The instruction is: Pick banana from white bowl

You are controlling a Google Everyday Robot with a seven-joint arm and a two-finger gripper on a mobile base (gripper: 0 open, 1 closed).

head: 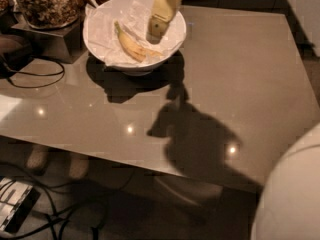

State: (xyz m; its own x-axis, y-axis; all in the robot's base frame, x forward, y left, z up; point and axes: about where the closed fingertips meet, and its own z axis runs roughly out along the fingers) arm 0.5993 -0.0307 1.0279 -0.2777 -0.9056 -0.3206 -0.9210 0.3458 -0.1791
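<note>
Camera view
Gripper: above the right half of the white bowl, tip well above the crumpled paper; no contact with the paper.
Grip: spread or closed, not to be made out here.
Banana: flat on the paper in the bowl, stem toward far left, other end toward near right, just left of the gripper tip; not held.
Bowl's place: far left part of the worktop, just right of a glass jar of nuts on a dark stand.
Step in hand: judged as the reach over to the bowl, with the grasp not yet made.
Next move: probably a small shift left to sit over the banana's middle, set across its length, then down and a gentle close; care needed not to catch the paper or knock the bowl's wall.
Count: one banana, one white bowl, one gripper, one jar in clear view, one dark cable on the left of the worktop.
</note>
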